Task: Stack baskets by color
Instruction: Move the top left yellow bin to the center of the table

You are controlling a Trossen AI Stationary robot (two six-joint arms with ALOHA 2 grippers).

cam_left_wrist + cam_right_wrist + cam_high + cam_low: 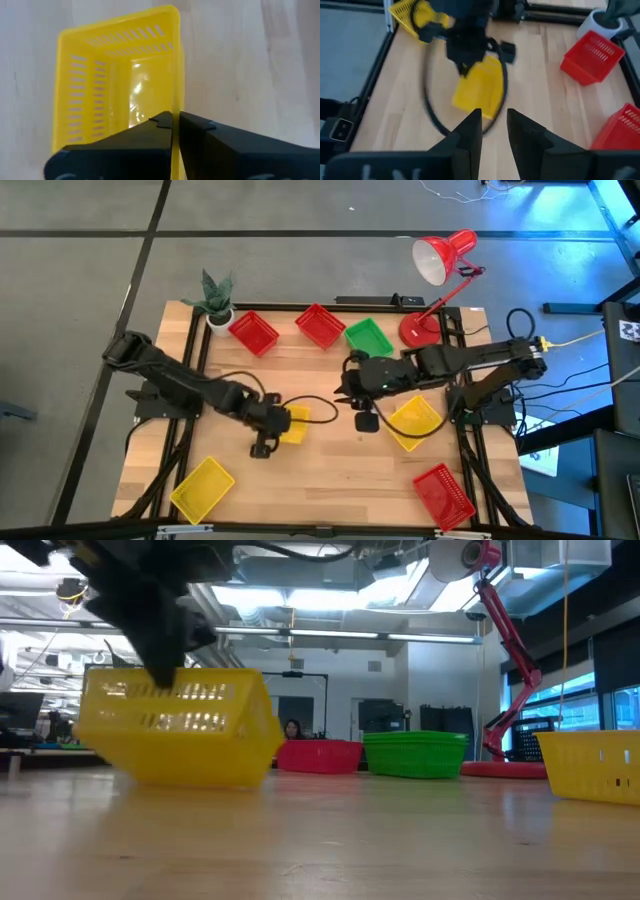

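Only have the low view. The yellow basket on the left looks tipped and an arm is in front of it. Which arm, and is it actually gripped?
Observer: Left arm. Its wrist view shows the left pincer shut on one side wall of the yellow basket.
Operator: Right arm? Not in my view.
Observer: The right pincer is open and empty. It hovers over the middle of the table, pointing toward that basket.
Operator: I count two yellows. Where's the third?
Observer: The high view shows the third yellow basket sitting alone near the table corner on the left arm's side.
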